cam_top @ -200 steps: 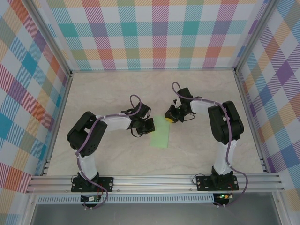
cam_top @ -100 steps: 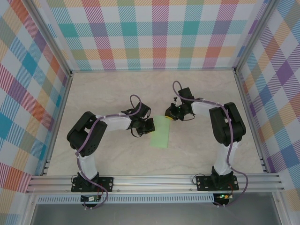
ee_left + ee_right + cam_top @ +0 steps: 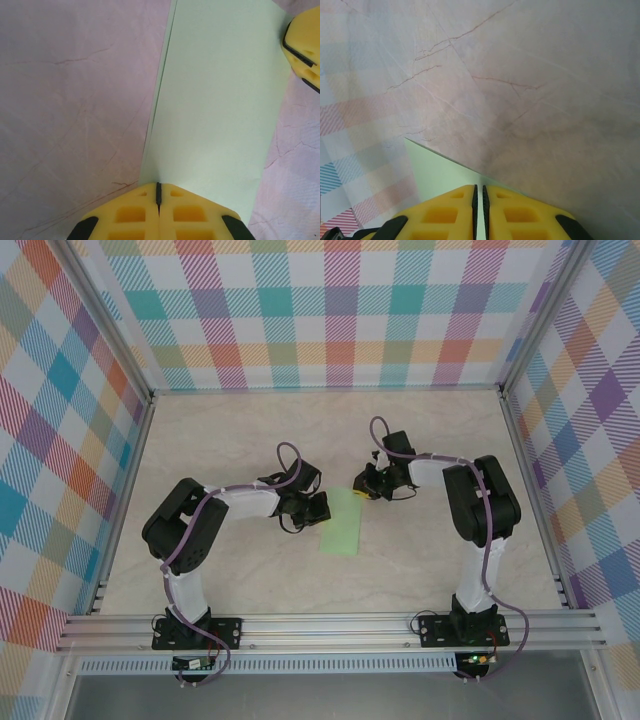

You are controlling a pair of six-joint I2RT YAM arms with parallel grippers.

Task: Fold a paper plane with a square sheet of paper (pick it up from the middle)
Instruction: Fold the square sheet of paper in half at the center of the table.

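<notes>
Currently, in the top external view, the thin pale green square sheet of paper lies flat on the beige marble-patterned table top, just off centre toward 5 o'clock. It reads as a narrow rectangle, so the first lengthwise half-fold appears done. The left gripper sits at the sheet's 10 o'clock side. The right gripper sits at its 1 o'clock corner.

In the left wrist view, the sheet runs from 6 o'clock up to 12 o'clock. A second layer edge shows slightly offset along the 9 o'clock side, which confirms two stacked layers. The left gripper has its yellow fingers pressed fully together at the sheet's near edge. Whether paper is pinched between them cannot be told. A yellow fingertip of the right gripper touches the sheet at 2 o'clock.

In the right wrist view, the right gripper is closed to a thin slit, and a corner of the sheet runs into that slit from 10 o'clock, but it is not pinched.

Judged progress: early. No nose corners, no wing folds and no dart shape are visible; these are left to do.
</notes>
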